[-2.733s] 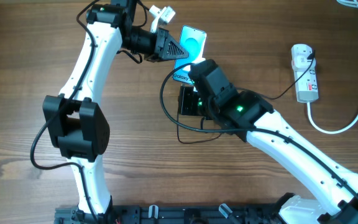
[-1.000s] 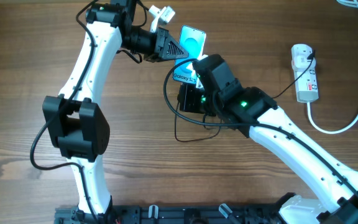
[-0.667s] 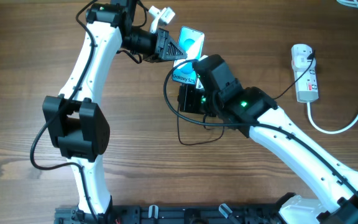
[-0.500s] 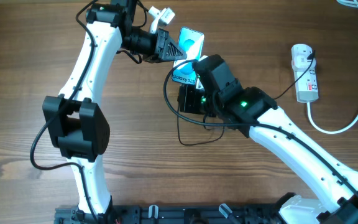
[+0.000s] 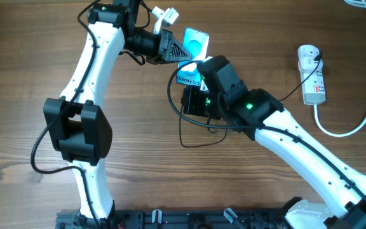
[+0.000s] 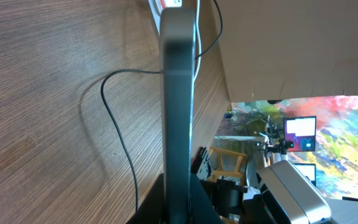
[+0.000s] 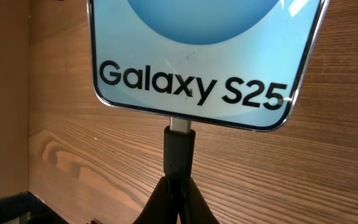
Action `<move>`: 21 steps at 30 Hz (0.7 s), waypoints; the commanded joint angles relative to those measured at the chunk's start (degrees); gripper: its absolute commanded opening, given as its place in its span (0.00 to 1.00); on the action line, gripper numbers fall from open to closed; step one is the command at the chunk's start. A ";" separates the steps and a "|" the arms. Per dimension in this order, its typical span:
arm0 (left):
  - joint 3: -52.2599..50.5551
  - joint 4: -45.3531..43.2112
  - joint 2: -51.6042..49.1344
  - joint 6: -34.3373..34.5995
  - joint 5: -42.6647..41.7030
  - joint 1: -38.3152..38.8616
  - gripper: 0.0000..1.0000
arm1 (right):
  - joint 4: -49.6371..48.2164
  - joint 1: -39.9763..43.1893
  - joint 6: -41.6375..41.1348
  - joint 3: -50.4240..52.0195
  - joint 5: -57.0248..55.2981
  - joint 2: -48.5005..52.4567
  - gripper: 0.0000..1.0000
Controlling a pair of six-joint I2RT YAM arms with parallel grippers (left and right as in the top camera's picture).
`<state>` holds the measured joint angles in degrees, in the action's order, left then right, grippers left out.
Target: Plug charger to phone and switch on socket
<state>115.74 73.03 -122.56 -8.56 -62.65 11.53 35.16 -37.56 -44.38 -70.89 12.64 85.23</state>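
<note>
The phone [image 5: 193,46] with its teal screen is held above the table, and my left gripper [image 5: 174,51] is shut on its edge; in the left wrist view the phone [image 6: 178,93] shows edge-on between the fingers [image 6: 178,202]. My right gripper [image 7: 180,196] is shut on the charger connector [image 7: 179,152], whose metal tip sits at the port at the phone's bottom edge [image 7: 194,81] under the "Galaxy S25" lettering. In the overhead view my right gripper [image 5: 199,75] is right below the phone. The thin black charger cable [image 5: 183,127] loops above the table. The white socket [image 5: 312,74] lies at the far right.
The socket's thick white cord [image 5: 361,121] curves along the right edge. A black cable [image 5: 291,95] runs from the socket toward my right arm. A small white part [image 5: 165,14] sits on my left arm near the phone.
Compared with 2.7 s ago, my right gripper has moved up slightly toward the phone's bottom edge with the connector. Over the last second nothing has visibly moved.
</note>
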 commanded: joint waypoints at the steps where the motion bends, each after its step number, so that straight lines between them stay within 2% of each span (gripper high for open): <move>1: 0.31 1.62 1.81 -1.75 -0.70 0.63 0.04 | -1.95 2.29 -0.13 -4.11 -6.88 0.26 0.05; 21: 0.31 1.57 1.81 -1.75 -0.68 0.63 0.04 | -2.80 2.40 -0.59 -4.11 -6.64 0.26 0.05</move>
<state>115.79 73.03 -122.56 -8.56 -62.63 11.53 35.48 -37.54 -44.38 -71.11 12.62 85.25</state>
